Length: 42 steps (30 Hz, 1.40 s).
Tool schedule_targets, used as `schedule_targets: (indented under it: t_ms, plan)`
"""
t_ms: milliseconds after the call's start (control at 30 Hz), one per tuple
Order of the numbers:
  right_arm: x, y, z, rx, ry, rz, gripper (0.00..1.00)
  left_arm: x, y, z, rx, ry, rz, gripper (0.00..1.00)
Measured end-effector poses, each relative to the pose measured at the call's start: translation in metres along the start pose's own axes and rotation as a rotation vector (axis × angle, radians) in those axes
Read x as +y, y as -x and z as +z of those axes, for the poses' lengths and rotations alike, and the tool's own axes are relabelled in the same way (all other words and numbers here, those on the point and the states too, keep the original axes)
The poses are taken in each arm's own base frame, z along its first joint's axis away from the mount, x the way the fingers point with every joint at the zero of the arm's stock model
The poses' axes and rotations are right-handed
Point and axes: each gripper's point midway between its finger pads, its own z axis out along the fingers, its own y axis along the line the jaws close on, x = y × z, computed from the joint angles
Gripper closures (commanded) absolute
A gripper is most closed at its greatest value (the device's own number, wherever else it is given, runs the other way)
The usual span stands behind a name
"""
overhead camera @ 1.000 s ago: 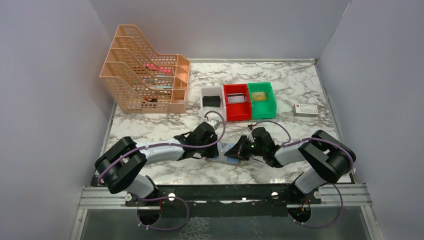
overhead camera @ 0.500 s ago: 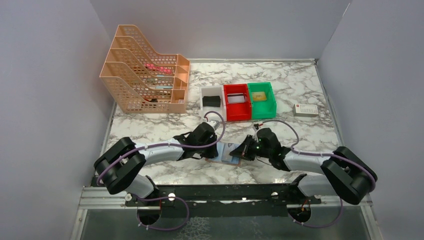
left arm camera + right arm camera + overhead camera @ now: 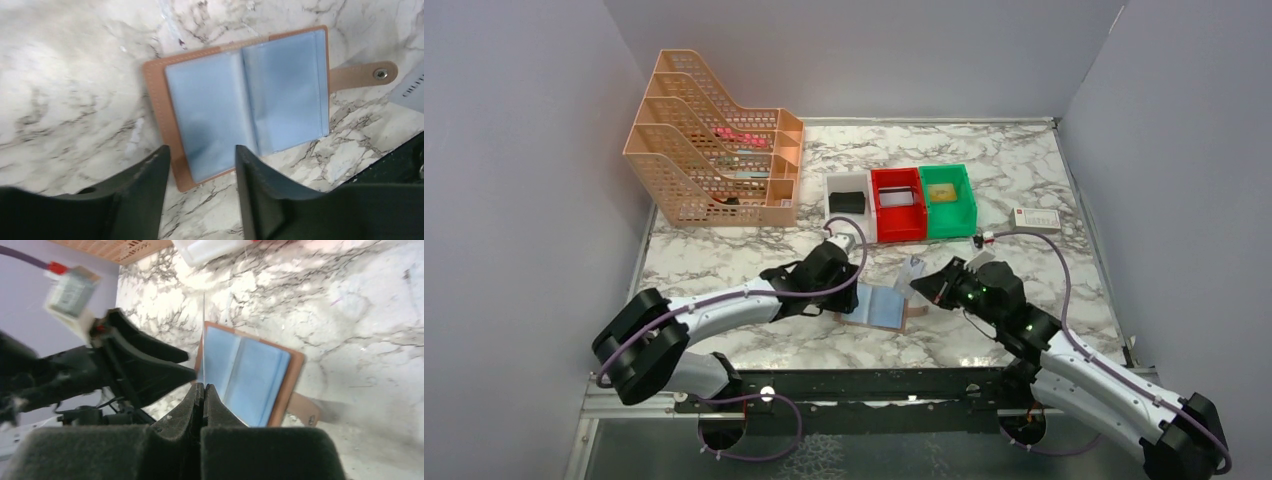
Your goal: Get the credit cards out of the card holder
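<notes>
Since a second earlier, the right arm had swung back toward the near right, drawing its hand (image 3: 930,285) off the card holder (image 3: 882,307), and the left hand (image 3: 852,298) had spread its fingers.

That holder lay open and flat on the marbled surface (image 3: 1024,170) between the two hands: tan-brown outside, two pale blue panels inside, its snap tab (image 3: 364,75) sticking out toward the right arm. The right hand's fingers were pressed together on a credit card (image 3: 913,270), thin and pale grey, lifted clear of the holder and just beside its far right corner; from the right wrist it showed only edge-on.

The left hand hung with its fingers (image 3: 145,195) apart over the holder's left edge, gripping nothing and hiding that edge from above.

Well behind stood a white bin (image 3: 848,201), a red bin (image 3: 897,204) and a green bin (image 3: 949,199) in a row, a peach file rack (image 3: 714,165) far left, and a small white box (image 3: 1035,220) to the right.
</notes>
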Motion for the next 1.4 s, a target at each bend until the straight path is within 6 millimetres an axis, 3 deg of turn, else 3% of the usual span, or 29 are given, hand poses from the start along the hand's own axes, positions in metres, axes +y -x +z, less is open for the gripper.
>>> schedule_targets:
  t_ms: [200, 367, 600, 700, 867, 1400]
  plan:
    - [-0.015, 0.005, -0.006, -0.027, -0.06, -0.091, 0.99, 0.009, 0.053, -0.042, -0.18, 0.067, 0.005, 0.3]
    - [-0.017, 0.005, -0.005, -0.022, -0.069, -0.13, 0.99, 0.04, 0.086, -0.072, -0.287, 0.151, -0.049, 0.22]
    - [-0.021, 0.004, -0.002, -0.005, -0.087, -0.167, 0.99, 0.069, 0.091, -0.099, -0.317, 0.272, -0.038, 0.14]
    - [-0.018, 0.007, -0.002, -0.013, -0.083, -0.194, 0.99, 0.077, 0.096, -0.111, -0.343, 0.321, -0.01, 0.01]
    - [-0.011, 0.022, -0.001, -0.05, -0.086, -0.261, 0.99, 0.09, 0.101, -0.13, -0.395, 0.393, 0.031, 0.01]
    - [0.01, 0.077, 0.017, -0.146, -0.15, -0.581, 0.98, 0.104, 0.094, -0.131, -0.373, 0.458, 0.077, 0.01]
